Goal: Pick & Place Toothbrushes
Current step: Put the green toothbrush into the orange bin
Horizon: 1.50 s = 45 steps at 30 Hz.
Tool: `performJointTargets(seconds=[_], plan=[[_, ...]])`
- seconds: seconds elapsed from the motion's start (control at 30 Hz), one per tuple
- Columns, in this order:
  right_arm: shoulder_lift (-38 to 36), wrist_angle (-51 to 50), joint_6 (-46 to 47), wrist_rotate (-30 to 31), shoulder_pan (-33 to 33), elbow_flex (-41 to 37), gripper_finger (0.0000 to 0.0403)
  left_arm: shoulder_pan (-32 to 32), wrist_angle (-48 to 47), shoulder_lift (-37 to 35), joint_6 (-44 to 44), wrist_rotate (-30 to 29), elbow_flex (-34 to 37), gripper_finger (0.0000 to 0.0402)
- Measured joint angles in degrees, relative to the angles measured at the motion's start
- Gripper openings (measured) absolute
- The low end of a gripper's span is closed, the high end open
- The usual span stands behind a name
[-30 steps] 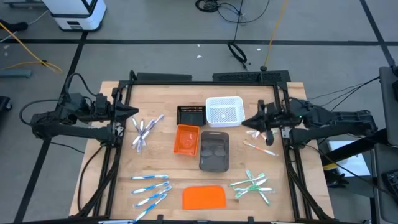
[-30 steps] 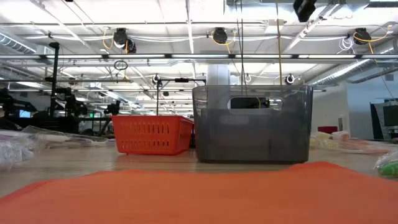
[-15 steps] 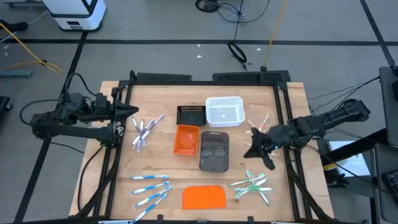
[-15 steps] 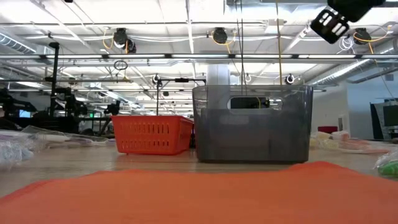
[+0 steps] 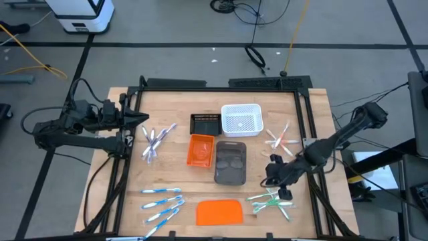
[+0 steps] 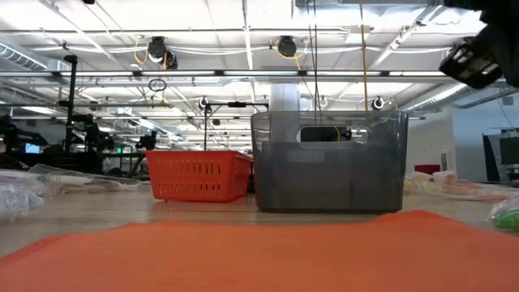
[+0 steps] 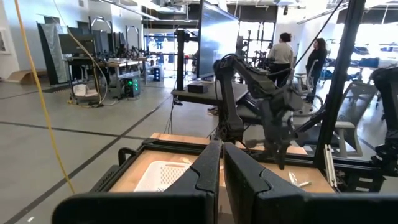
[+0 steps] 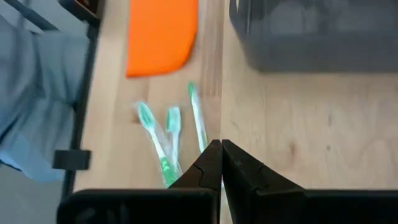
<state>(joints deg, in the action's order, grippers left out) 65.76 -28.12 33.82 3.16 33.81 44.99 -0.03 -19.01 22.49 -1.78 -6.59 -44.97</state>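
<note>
Right gripper (image 5: 281,192), fingers pressed together and holding nothing, poised above the green toothbrushes (image 5: 271,200) near the tabletop's (image 5: 174,175) front right corner, just beside the grey tray (image 5: 231,163); left gripper (image 5: 142,119), likewise closed, waits at the left edge near the pale brushes (image 5: 156,140).

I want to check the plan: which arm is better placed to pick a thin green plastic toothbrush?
The right arm. Its right gripper hovers, fingers shut, beside the thin green plastic toothbrushes. The left gripper waits at the table's far left edge.
</note>
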Motion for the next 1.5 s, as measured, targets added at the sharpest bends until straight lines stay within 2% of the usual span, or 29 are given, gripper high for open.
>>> performJointTargets(seconds=[0.33, 0.5, 0.83, 1.0, 1.5], plan=[[9.4, 0.9, 2.0, -0.3, 1.6, 0.0, 0.0004, 0.0, 0.0, 0.0, -0.4, 0.0, 0.0, 0.0024], [12.0, 5.1, 2.1, -1.9, 1.6, 0.0, 0.0008, 0.0, 0.0, 0.0, -0.4, 0.0, 0.0, 0.0024], [15.9, 7.3, 3.0, -3.3, 1.6, 0.0, 0.0089, 0.0, -0.1, 0.0, -0.4, 0.0, 0.0, 0.0024], [18.7, 8.4, 2.9, -3.4, 1.9, 0.0, 0.0112, 0.0, -0.1, 0.0, -0.4, 0.0, 0.0, 0.0024], [20.5, 10.8, 3.0, -3.3, 3.9, 0.0, 0.0101, 0.0, -0.4, 0.0, -0.4, 0.0, 0.0, 0.0024]])
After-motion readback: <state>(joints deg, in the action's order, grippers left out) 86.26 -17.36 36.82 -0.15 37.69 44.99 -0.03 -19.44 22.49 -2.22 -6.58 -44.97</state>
